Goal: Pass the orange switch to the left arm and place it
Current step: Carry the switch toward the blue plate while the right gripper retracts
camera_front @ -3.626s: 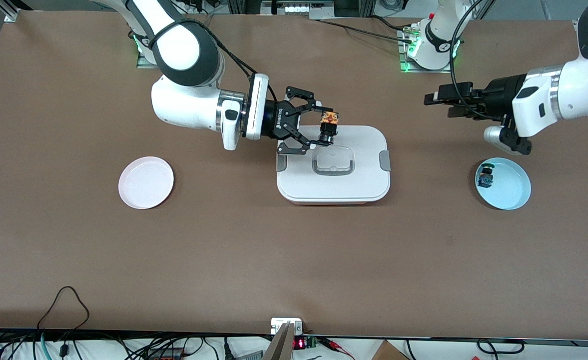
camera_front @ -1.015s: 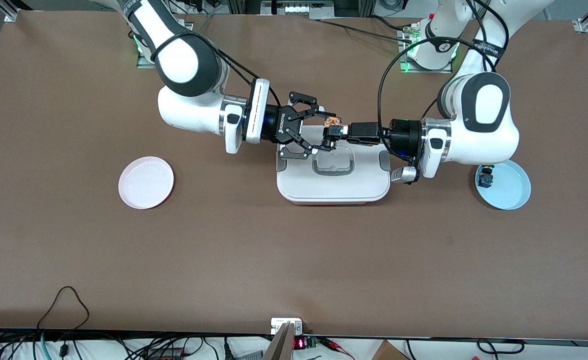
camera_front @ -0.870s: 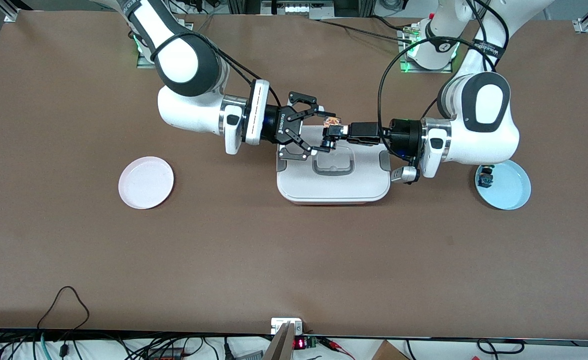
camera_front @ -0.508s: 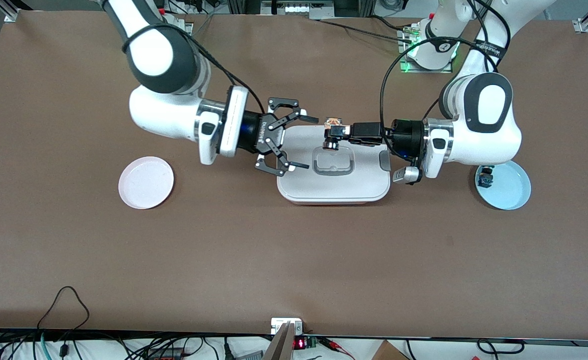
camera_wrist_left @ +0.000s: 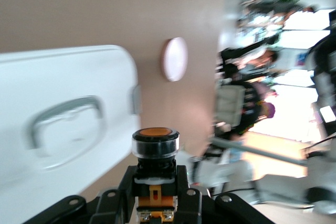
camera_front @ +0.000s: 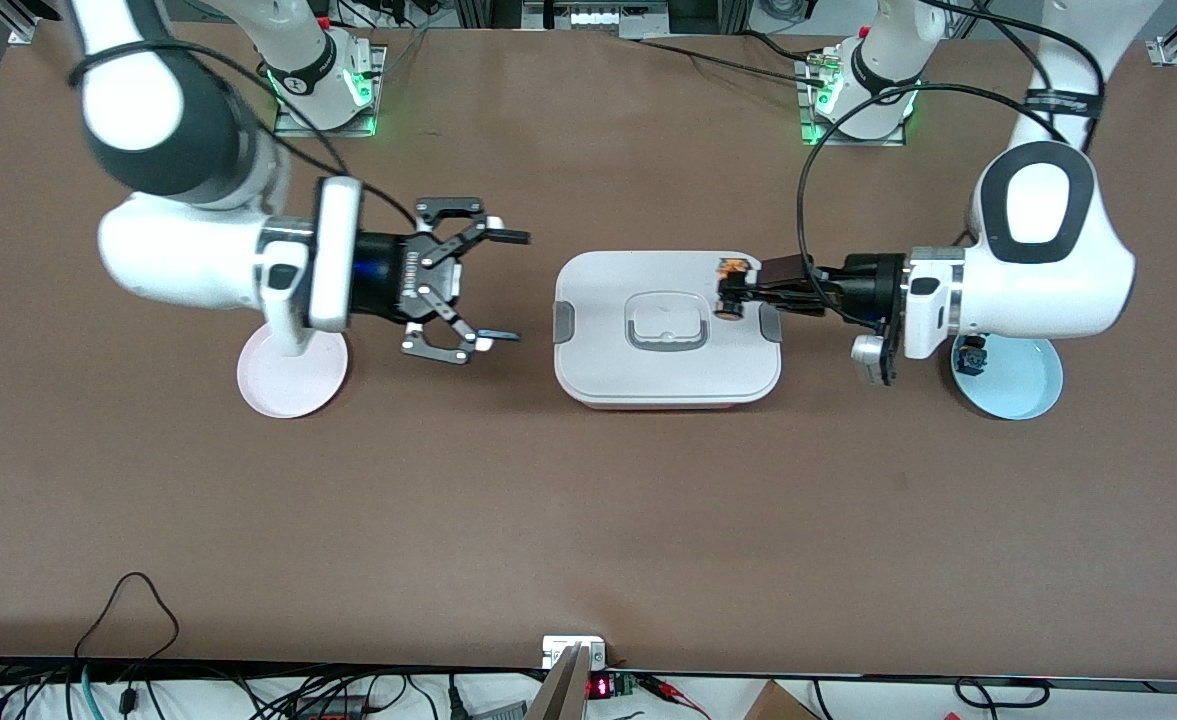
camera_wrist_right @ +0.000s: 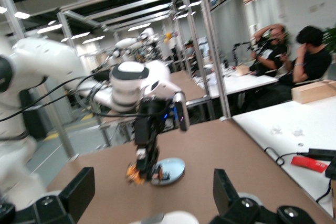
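1. Across the brown matte table (camera_front: 588,500) I see cables along its near edge and a bright workshop with benches around it.
2. Mid-table sits the smooth white rounded box (camera_front: 666,325), between a pink plate (camera_front: 291,383) and a blue plate (camera_front: 1020,385).
3. My left gripper (camera_front: 733,296) pinches the orange switch (camera_front: 729,290) over the box's edge.
4. My right gripper (camera_front: 506,286) hangs spread wide, beside the box.

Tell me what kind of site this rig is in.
Likely a shared robotics lab: aluminium-frame bays with more white robot arms in the right wrist view, seated people at white benches, and this brown-topped table ringed with cables.
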`<state>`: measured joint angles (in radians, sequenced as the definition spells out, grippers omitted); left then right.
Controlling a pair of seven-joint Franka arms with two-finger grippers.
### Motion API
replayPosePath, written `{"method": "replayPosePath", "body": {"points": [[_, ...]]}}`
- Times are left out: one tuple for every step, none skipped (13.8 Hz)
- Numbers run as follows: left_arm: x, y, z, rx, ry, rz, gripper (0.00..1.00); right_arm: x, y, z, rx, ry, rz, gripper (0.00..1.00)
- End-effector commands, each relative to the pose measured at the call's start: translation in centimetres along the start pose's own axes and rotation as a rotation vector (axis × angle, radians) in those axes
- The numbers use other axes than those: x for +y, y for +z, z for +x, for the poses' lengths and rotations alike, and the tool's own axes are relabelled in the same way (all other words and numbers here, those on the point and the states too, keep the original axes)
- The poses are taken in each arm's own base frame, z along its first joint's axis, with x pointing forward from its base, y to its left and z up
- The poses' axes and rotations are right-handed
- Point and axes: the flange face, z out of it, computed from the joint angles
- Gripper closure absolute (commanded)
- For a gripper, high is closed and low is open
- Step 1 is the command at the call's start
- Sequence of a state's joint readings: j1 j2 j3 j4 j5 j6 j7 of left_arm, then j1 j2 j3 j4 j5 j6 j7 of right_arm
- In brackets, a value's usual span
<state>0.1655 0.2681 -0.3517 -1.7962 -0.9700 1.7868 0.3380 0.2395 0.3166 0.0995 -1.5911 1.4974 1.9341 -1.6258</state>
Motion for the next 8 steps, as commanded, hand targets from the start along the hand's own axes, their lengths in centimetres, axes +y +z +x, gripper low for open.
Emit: {"method": "replayPosePath", "body": {"points": [[-1.5, -2.5, -0.4, -0.054, 0.149, 0.184, 0.80, -0.4, -5.5, 0.7, -0.067, -0.015, 0.071, 0.00], [-2.7, -2.9, -0.6, -0.089, 0.188, 0.270, 0.80, -0.3, -8.2, 0.2, -0.092, 0.004, 0.100, 0.00], [-3.6, -3.5, -0.7, -0.122, 0.227, 0.350, 0.80, -0.2, -11.2, -0.6, -0.145, 0.037, 0.137, 0.00], [-4.6, -4.3, -0.8, -0.155, 0.261, 0.438, 0.80, -0.3, -13.3, -1.3, -0.204, 0.057, 0.148, 0.00], [-5.1, -5.2, -0.8, -0.202, 0.307, 0.545, 0.80, -0.9, -15.3, -0.7, -0.242, 0.077, 0.136, 0.00], [-5.6, -5.7, -0.9, -0.250, 0.337, 0.630, 0.80, -1.2, -16.7, -0.7, -0.286, 0.119, 0.132, 0.00], [-6.1, -6.2, -1.0, -0.280, 0.350, 0.683, 0.80, -1.3, -17.4, -1.4, -0.364, 0.141, 0.134, 0.00], [-6.7, -6.6, -1.1, -0.317, 0.380, 0.737, 0.80, -1.5, -18.3, -2.0, -0.443, 0.150, 0.114, 0.00]]}}
